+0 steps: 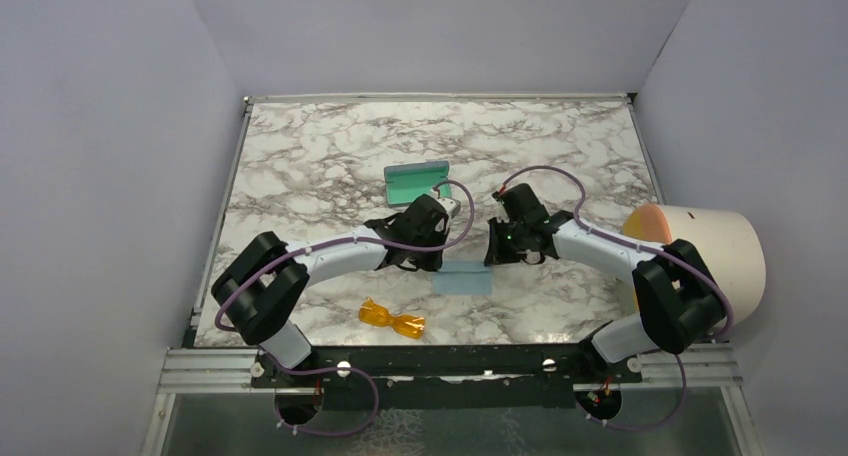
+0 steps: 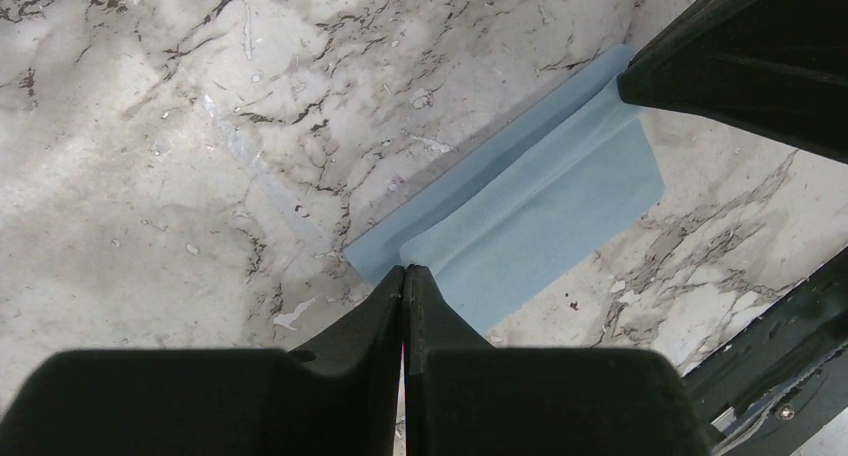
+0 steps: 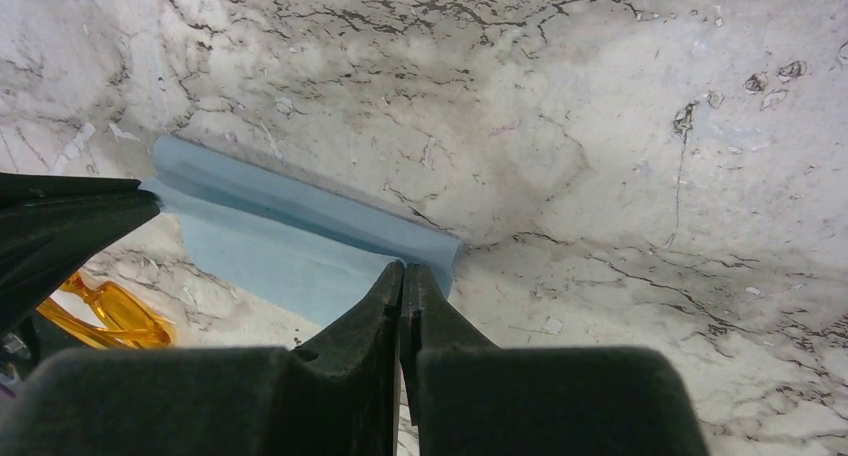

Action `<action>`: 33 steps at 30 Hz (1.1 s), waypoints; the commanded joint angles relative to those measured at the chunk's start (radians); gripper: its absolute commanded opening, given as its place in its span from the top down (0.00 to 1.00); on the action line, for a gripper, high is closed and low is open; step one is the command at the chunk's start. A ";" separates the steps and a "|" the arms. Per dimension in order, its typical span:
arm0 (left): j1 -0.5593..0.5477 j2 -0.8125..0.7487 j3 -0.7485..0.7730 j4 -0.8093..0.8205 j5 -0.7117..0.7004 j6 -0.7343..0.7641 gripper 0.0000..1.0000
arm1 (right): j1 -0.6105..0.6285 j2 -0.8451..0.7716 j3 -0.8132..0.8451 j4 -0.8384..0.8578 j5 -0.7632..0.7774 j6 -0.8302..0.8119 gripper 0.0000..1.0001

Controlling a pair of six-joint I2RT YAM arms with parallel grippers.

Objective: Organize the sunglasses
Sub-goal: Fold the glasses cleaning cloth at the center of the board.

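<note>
The orange-amber sunglasses [image 1: 392, 319] lie folded near the table's front edge, left of centre; they also show at the left edge of the right wrist view [image 3: 105, 311]. The light blue cloth [image 1: 463, 278] lies between the two arms, one edge folded over. My left gripper [image 2: 404, 269] is shut on one cloth corner [image 2: 540, 216]. My right gripper [image 3: 402, 268] is shut on the other corner of the cloth [image 3: 290, 246]. In the top view the left gripper [image 1: 438, 263] and right gripper [image 1: 492, 259] face each other over the cloth. The open case [image 1: 418, 181], teal-green inside, lies behind them.
A large cream cylinder with an orange end [image 1: 705, 246] lies at the table's right edge beside the right arm. Grey walls stand on the left, back and right. A black rail [image 1: 450, 361] runs along the front.
</note>
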 commanded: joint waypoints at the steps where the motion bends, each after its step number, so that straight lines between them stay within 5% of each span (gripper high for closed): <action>1: -0.011 -0.004 -0.002 0.021 0.011 -0.011 0.95 | 0.010 -0.036 -0.023 0.034 -0.005 -0.004 0.95; 12: -0.023 -0.007 -0.013 0.028 0.008 -0.014 1.00 | 0.017 -0.082 -0.052 0.054 -0.038 0.004 0.87; 33: -0.040 -0.044 -0.072 0.039 0.008 -0.036 1.00 | 0.039 -0.107 -0.094 0.061 -0.059 0.034 0.87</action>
